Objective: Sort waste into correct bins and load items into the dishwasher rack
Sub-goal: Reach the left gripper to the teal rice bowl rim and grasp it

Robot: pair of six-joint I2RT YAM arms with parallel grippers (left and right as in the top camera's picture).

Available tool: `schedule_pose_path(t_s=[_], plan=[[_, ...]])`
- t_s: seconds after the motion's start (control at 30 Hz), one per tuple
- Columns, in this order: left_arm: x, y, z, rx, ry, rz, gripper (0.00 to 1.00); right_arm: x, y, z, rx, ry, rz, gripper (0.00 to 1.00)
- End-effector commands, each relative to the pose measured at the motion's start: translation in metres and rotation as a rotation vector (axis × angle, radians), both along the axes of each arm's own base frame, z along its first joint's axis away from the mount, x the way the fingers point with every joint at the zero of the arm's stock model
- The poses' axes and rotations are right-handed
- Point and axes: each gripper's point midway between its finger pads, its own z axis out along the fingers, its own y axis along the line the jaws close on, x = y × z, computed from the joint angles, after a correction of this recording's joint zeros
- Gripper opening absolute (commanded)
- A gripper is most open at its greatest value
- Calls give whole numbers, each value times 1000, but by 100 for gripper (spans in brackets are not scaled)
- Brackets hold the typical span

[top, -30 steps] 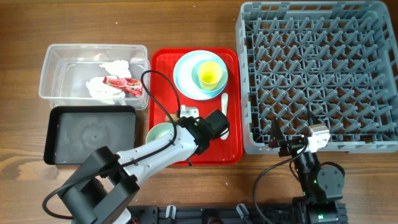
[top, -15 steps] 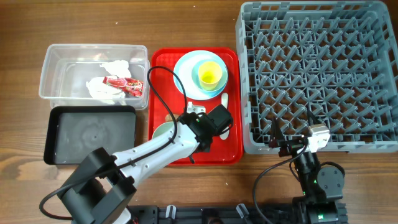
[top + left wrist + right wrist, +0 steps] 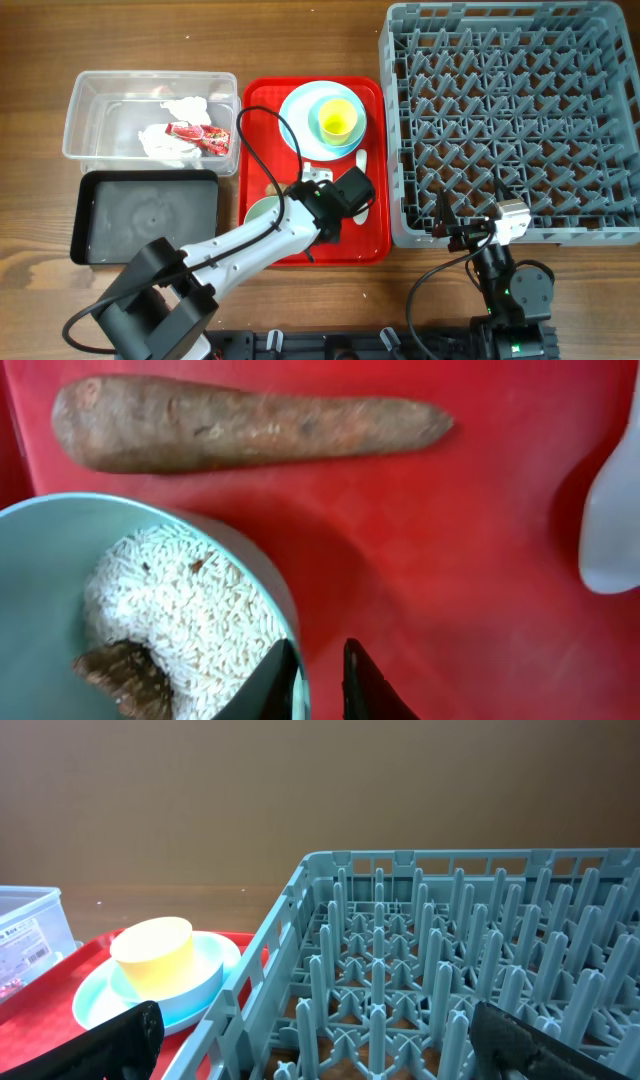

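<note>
My left gripper (image 3: pixel 320 660) is slightly open at the right rim of the mint-green bowl (image 3: pixel 50 560), one finger inside and one outside. The bowl holds white rice (image 3: pixel 190 600) and a brown scrap (image 3: pixel 125 670). It stands on the red tray (image 3: pixel 350 240), partly under my left arm (image 3: pixel 262 212). A brown sausage (image 3: pixel 240 422) lies just beyond it. The white spoon (image 3: pixel 362 165) lies to its right. The yellow cup (image 3: pixel 338 118) sits in the pale blue bowl (image 3: pixel 345 143) on the plate (image 3: pixel 292 120). My right gripper (image 3: pixel 320 1040) is wide open and empty at the front edge of the dishwasher rack (image 3: pixel 510 120).
The clear tub (image 3: pixel 90 100) at the left holds crumpled napkins (image 3: pixel 170 140) and a red wrapper (image 3: pixel 200 135). The black tray (image 3: pixel 150 215) in front of it holds nothing I can see. The rack fills the right side of the table.
A second ago my left gripper shifted slightly right over the red tray to the bowl's rim. Since half a second ago it has opened slightly. The right arm is still.
</note>
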Motion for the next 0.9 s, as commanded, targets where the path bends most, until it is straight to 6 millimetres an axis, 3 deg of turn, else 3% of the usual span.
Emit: schedule_pose_path(t_s=[0.0, 0.7, 0.87], plan=[[-3, 2, -6, -1, -4, 12, 20, 0, -3, 2, -7, -12, -14, 100], [-5, 8, -11, 19, -6, 13, 19, 0, -3, 2, -7, -12, -14, 100], [-5, 8, -11, 18, -7, 13, 6, 0, -3, 2, -6, -11, -14, 100]])
